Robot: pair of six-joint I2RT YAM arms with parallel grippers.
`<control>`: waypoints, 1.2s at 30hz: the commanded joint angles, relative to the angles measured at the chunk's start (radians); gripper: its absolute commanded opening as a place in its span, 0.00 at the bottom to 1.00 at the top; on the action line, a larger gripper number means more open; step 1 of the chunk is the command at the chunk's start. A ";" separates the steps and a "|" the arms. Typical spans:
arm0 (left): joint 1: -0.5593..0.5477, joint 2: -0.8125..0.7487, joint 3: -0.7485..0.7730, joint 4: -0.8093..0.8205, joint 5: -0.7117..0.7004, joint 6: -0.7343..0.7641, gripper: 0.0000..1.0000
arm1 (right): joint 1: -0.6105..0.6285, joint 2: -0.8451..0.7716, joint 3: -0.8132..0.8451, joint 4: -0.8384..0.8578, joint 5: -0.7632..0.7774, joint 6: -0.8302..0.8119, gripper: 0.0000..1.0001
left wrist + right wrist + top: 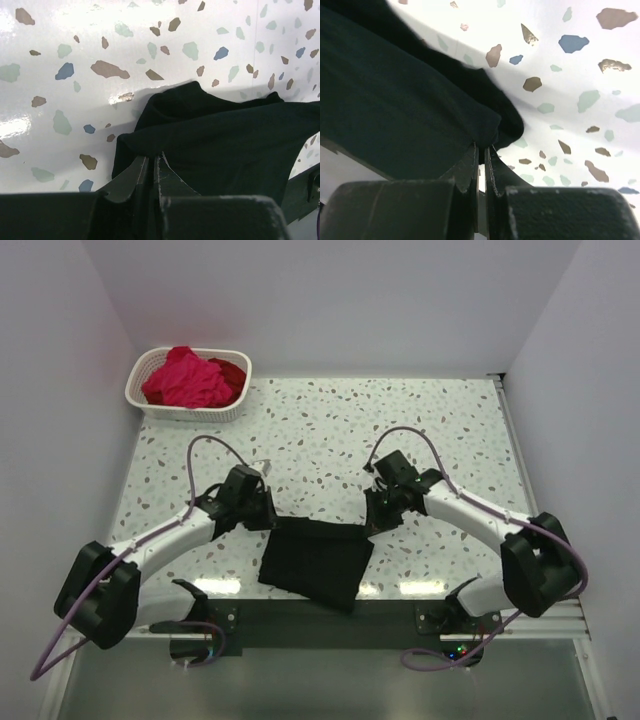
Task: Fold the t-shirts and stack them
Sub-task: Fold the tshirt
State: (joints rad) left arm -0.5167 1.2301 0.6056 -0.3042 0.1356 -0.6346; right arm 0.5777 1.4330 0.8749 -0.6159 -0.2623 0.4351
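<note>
A black t-shirt point(315, 562) lies folded into a small rectangle at the table's near edge, one corner hanging over it. My left gripper point(263, 514) is shut on its far left corner, and the left wrist view shows the cloth point(225, 135) bunched at the tips of the left gripper point(154, 156). At the far right corner my right gripper point(376, 520) is shut too. In the right wrist view a fold of the shirt point(395, 110) is pinched between the tips of the right gripper point(482, 146). A magenta-pink t-shirt point(185, 378) and a deep red t-shirt point(232, 372) lie crumpled in the basket.
The white lattice basket point(190, 412) stands at the far left corner of the speckled table point(330, 430). White walls close in the back and both sides. A dark rail point(320, 625) runs along the near edge between the arm bases.
</note>
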 commanded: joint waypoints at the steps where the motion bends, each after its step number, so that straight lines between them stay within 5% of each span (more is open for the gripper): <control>1: 0.001 -0.035 0.034 0.027 -0.015 0.064 0.09 | -0.003 -0.088 0.010 -0.082 0.074 0.016 0.00; 6: -0.003 -0.015 0.022 0.043 0.001 0.076 0.26 | -0.003 -0.112 -0.045 -0.085 0.074 0.050 0.05; 10: -0.008 -0.026 0.039 0.034 -0.005 0.081 0.41 | -0.003 -0.147 -0.093 -0.062 0.144 0.097 0.35; 15: -0.039 -0.168 0.059 -0.021 -0.085 0.078 0.73 | -0.003 -0.316 -0.134 -0.033 0.179 0.134 0.48; 30: -0.055 -0.314 -0.156 -0.113 0.084 -0.059 0.89 | -0.019 -0.361 -0.433 0.343 -0.032 0.389 0.65; 33: -0.055 -0.302 -0.167 -0.121 0.088 -0.062 0.88 | -0.022 -0.316 -0.474 0.462 -0.046 0.430 0.64; 36: -0.055 -0.282 -0.197 -0.080 0.110 -0.085 0.85 | -0.027 -0.260 -0.488 0.537 -0.052 0.444 0.54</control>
State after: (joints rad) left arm -0.5663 0.9363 0.4339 -0.4244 0.2020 -0.6846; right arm 0.5575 1.1282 0.4118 -0.2493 -0.2920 0.8238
